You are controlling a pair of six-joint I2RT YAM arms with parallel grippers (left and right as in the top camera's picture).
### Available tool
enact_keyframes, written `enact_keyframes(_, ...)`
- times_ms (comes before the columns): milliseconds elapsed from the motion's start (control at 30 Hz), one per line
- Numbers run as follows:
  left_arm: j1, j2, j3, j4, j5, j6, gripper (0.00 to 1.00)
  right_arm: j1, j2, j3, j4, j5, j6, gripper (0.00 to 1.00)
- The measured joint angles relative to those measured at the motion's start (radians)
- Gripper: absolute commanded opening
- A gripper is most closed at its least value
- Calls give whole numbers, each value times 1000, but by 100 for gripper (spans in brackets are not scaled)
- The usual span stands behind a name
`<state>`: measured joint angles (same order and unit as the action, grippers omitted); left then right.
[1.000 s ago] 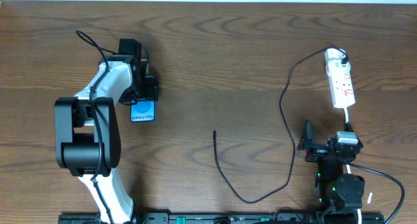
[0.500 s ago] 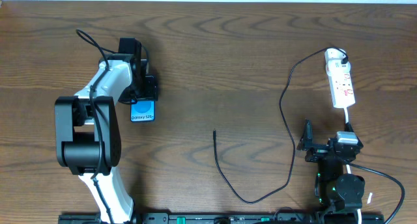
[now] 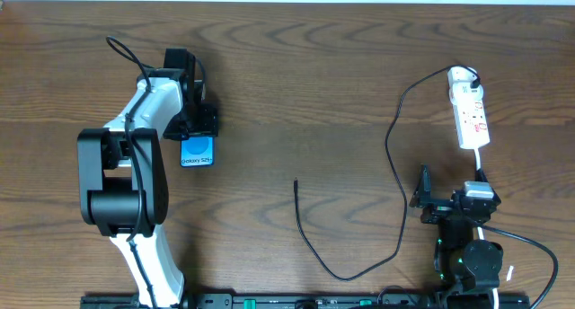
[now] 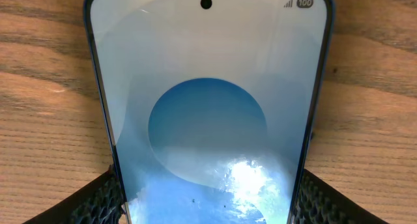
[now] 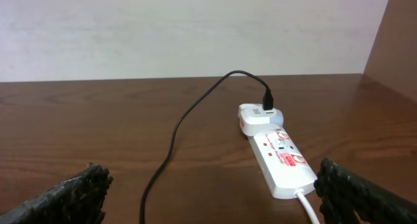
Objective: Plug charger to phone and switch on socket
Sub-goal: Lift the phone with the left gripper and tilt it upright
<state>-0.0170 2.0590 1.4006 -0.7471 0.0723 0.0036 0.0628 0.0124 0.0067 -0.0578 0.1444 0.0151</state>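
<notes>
The phone (image 3: 198, 153) lies face up on the left of the table, blue screen lit. It fills the left wrist view (image 4: 208, 87). My left gripper (image 3: 199, 129) is shut on the phone's middle, one pad against each long edge. The white socket (image 3: 470, 116) lies at the far right. The black charger cable (image 3: 393, 156) runs from a white adapter (image 5: 259, 117) plugged into the socket, loops toward the near edge and ends at a free tip (image 3: 296, 182) mid-table. My right gripper (image 3: 456, 188) stands open and empty just short of the socket (image 5: 281, 157).
The socket's white mains cord (image 3: 482, 170) runs back under my right gripper. Black robot cables (image 3: 530, 246) trail at the near right. A pale wall (image 5: 195, 28) rises behind the table's far edge.
My left gripper has stayed in place, and the phone has not moved either. The right arm, the socket and the charger cable have not moved.
</notes>
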Motion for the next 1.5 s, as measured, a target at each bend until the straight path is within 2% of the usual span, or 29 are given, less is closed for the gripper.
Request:
enact_keyframes(333, 0, -9, 0, -5, 9, 0, 7, 0, 0, 0, 0, 0, 0, 99)
enact_keyframes(900, 0, -120, 0, -28, 51, -5, 7, 0, 0, 0, 0, 0, 0, 99)
enact_keyframes(1067, 0, -124, 0, -21, 174, -40, 8, 0, 0, 0, 0, 0, 0, 99)
enact_keyframes(1233, 0, -124, 0, 42, 384, -111, 8, 0, 0, 0, 0, 0, 0, 99)
enact_keyframes(1500, 0, -124, 0, 177, 725, -345, 7, 0, 0, 0, 0, 0, 0, 99)
